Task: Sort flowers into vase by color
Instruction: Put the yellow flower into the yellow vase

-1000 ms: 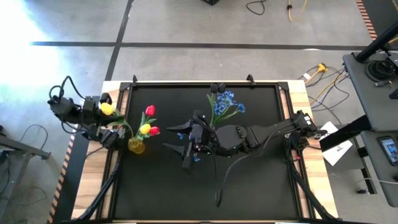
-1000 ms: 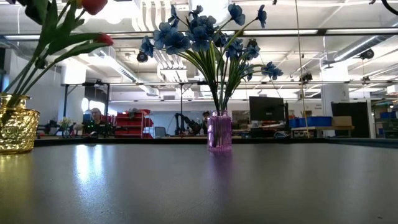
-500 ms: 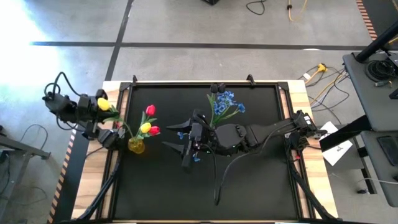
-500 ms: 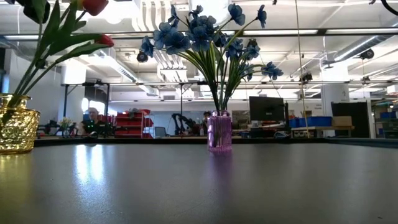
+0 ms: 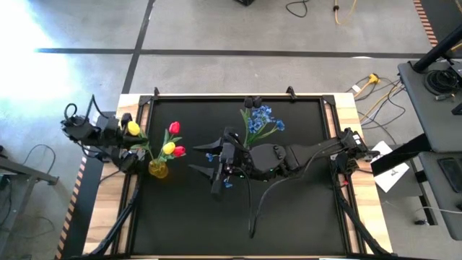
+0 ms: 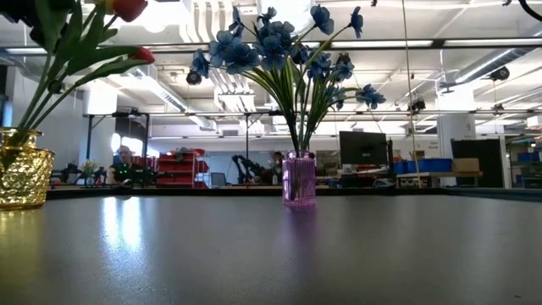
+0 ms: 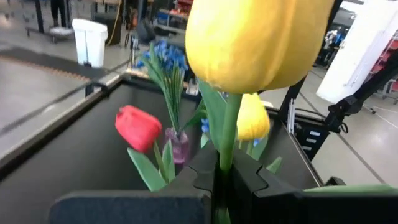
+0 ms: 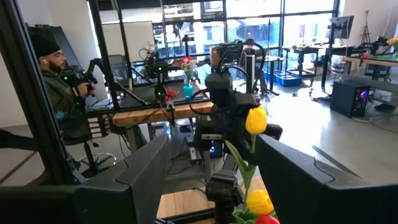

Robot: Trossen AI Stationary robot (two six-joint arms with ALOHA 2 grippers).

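Observation:
My left gripper (image 5: 128, 134) is at the table's left edge, shut on a yellow tulip (image 7: 255, 37) beside the gold vase (image 5: 158, 169). That vase holds two red tulips (image 5: 174, 128) and another yellow tulip (image 5: 168, 149). A purple vase (image 6: 298, 180) at the far middle holds the blue blossoms (image 5: 260, 119). My right gripper (image 5: 196, 159) hangs open over the table's middle, pointing toward the left arm. In the right wrist view the held tulip (image 8: 256, 120) stands upright. My left gripper pinches the yellow tulip's green stem (image 7: 225, 155) between its two fingers (image 7: 249, 183), a short way below the head. The tulip is upright, its head above the fingers. The stem runs down toward the gold vase; whether its end is inside I cannot tell.
The black table top has raised rails along its edges (image 5: 141, 115). My right arm (image 5: 289, 157) lies across the table's middle from the right edge. Small blue bits (image 5: 227, 183) show beside its wrist. A seated person (image 8: 56, 81) is beyond the table's left side.
My left gripper, still shut on the yellow tulip, swung a little toward the far left, then came back toward the gold vase. The tulip head now stands slightly nearer the vase than a second ago. The right arm kept still.

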